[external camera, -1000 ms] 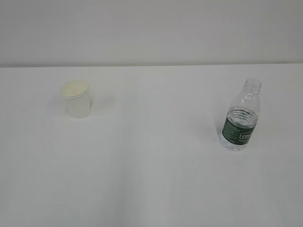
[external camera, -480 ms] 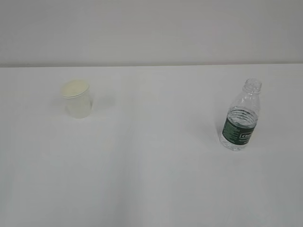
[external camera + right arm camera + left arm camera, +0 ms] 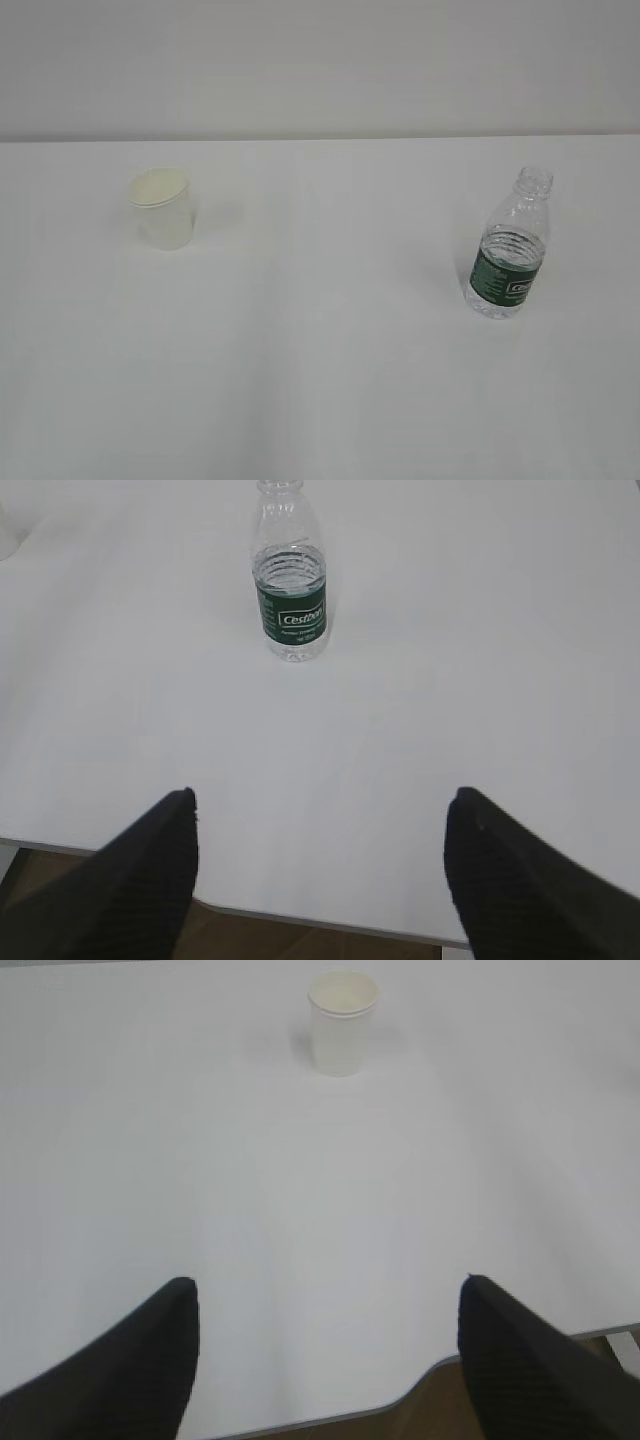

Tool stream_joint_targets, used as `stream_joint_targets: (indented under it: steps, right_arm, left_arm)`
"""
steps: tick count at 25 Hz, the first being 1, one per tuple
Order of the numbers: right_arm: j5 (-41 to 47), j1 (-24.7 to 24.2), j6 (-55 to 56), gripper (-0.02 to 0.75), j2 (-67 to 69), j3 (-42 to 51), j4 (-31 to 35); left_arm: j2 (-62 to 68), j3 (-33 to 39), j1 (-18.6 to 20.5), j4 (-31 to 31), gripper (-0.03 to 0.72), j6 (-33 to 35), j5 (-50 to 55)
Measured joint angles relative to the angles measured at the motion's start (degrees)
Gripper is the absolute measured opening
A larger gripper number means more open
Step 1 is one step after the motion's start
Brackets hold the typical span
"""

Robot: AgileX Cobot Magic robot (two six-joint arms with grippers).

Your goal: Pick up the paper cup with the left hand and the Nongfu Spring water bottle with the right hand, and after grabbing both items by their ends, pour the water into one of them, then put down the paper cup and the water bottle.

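The white paper cup [image 3: 161,209] stands upright at the table's left; the left wrist view shows the paper cup [image 3: 342,1022] far ahead. The Cestbon water bottle [image 3: 508,258], clear with a dark green label and no cap, stands upright at the right, water reaching about its shoulder; it appears as the bottle [image 3: 290,585] in the right wrist view. My left gripper [image 3: 328,1285] hangs open over the table's near edge, nothing between its fingers. My right gripper [image 3: 320,795] is likewise open and empty, well short of the bottle. Neither arm shows in the exterior view.
The white table [image 3: 320,350] ends at a pale wall behind. Its near edge [image 3: 330,1418] runs under both grippers, with brown floor [image 3: 300,935] below. A wide bare stretch separates cup and bottle.
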Motion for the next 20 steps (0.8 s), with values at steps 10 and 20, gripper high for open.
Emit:
stream_joint_targets:
  steps: [10,20]
  right_arm:
    - [0.0,0.0,0.0,0.574,0.0,0.0,0.0]
    - [-0.09,0.0,0.0,0.574,0.0,-0.22,0.0]
  left_arm:
    - [0.0,0.0,0.0,-0.59,0.578,0.0,0.0]
    - [0.0,0.0,0.0,-1.19,0.578,0.0,-0.09]
